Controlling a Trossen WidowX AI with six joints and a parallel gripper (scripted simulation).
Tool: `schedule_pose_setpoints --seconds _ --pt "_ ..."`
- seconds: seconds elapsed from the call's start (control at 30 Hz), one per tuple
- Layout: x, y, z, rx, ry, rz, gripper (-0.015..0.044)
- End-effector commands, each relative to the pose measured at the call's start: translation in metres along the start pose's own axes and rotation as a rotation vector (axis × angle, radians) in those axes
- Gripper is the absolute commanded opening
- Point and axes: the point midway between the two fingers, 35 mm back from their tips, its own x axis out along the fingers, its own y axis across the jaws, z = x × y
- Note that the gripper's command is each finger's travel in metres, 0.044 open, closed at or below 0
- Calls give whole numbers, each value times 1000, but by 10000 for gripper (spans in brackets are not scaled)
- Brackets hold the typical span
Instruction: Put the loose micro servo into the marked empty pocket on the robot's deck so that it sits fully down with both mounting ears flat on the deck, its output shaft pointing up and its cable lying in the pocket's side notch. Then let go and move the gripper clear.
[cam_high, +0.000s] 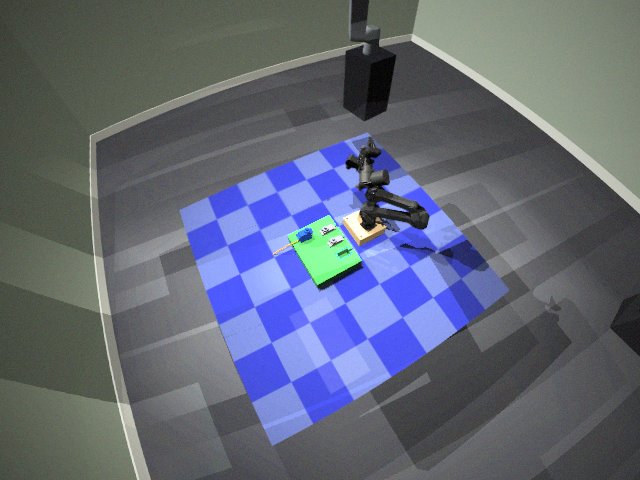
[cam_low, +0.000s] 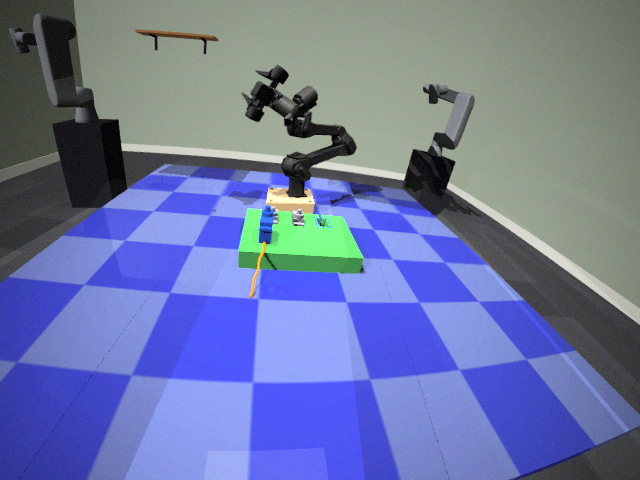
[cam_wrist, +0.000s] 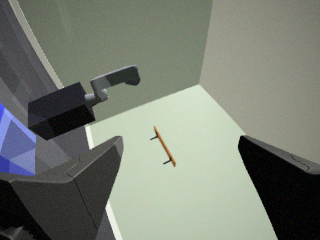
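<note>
The loose blue micro servo (cam_high: 305, 234) (cam_low: 265, 230) rests on the green deck (cam_high: 320, 266) (cam_low: 305, 249), near its left edge in the exterior view. Its exact tilt is too small to tell. Its orange cable (cam_high: 283, 248) (cam_low: 256, 272) runs over the deck's edge toward the mat. The empty pocket is outlined in cyan (cam_high: 337, 254) (cam_low: 315, 222) on the deck's other side, near the arm's base. My gripper (cam_low: 250, 83) (cam_wrist: 182, 142) is open and empty, raised high above and away from servo and deck. The wrist view shows neither servo nor pocket.
Two grey servos (cam_high: 327, 229) (cam_high: 335, 241) sit in the deck between the blue servo and the pocket. The arm's wooden base (cam_high: 363, 235) (cam_low: 290, 200) stands just behind the deck. Other grey arms on black pedestals (cam_low: 90, 162) (cam_low: 429, 170) (cam_wrist: 60, 110) stand beyond the checkered mat.
</note>
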Motion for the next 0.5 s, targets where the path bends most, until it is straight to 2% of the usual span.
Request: schedule_pose_setpoints --seconds 0.0,0.03,0.47 --pt "0 0 1 4 -3 1 426" --pt "1 0 2 12 -8 3 440" --pt "7 8 53 203 -180 92 440"
